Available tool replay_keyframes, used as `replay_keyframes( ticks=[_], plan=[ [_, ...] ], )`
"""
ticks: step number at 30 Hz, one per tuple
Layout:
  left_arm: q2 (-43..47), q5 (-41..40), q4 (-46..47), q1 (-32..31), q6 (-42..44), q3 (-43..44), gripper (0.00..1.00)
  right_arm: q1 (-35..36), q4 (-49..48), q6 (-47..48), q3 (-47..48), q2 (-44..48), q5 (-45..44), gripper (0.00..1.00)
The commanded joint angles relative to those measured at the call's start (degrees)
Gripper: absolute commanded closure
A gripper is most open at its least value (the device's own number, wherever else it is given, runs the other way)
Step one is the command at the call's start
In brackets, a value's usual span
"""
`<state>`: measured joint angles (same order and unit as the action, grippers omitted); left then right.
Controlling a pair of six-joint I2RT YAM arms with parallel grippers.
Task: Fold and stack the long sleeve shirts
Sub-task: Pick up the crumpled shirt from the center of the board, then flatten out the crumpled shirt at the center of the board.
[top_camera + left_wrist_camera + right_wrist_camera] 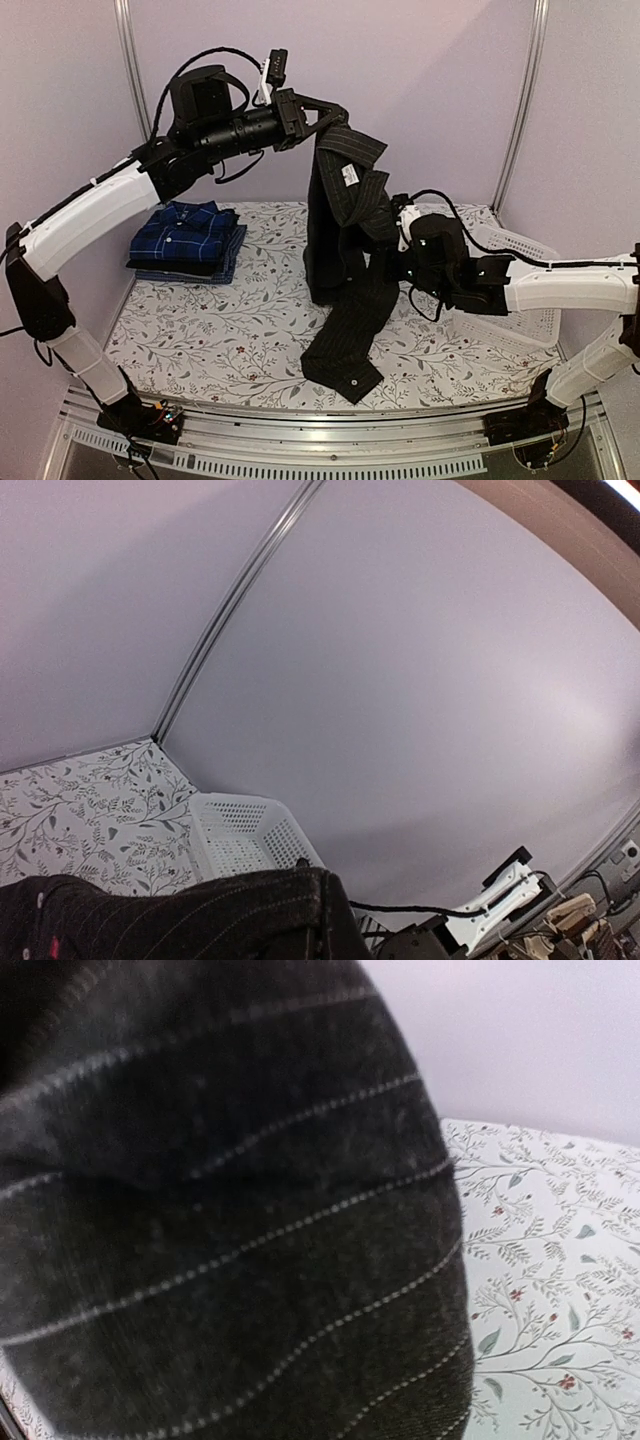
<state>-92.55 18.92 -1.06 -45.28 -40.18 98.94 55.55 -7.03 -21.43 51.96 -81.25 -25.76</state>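
Your left gripper [322, 115] holds the pinstriped shirt [345, 250] aloft.
It is clamped on the cloth; your right gripper [400, 240] is buried in fabric, its grip unreadable.

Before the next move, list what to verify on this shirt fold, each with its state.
1. Left pincer clamped on the black pinstriped shirt: ok.
2. Right pincer gripping that shirt: cannot tell, cloth hides its fingers.
3. Shirt clear of the table: not ok, its sleeve lies on it.
4. Folded plaid shirt lying neat at the left: ok.
5. Shirt apart from the white basket: ok.
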Motion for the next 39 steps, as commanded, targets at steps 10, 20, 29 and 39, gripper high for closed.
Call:
replay_keyframes(
  ticks=[10,20,29,39],
  plan=[
    [15.1,-13.6,-12.7,2.0,17.4,0.3,1.0,0.2,20.8,15.2,26.0,9.9,-13.4,1.0],
    [22.7,-18.5,-18.3,2.3,22.9,3.2,1.0,0.2,37.4,23.3,53.8,3.7,1.6,1.0],
    [11.3,1.4,-23.1,22.0,11.0,2.6,1.0,-11.6,43.7,16.0,55.3,-6.3,20.1,1.0],
    [-17.6,14.3,-17.2,27.0,7.7,-0.1,1.0,-29.0,37.4,7.3,47.0,-31.9,32.4,1.0]
  ],
)
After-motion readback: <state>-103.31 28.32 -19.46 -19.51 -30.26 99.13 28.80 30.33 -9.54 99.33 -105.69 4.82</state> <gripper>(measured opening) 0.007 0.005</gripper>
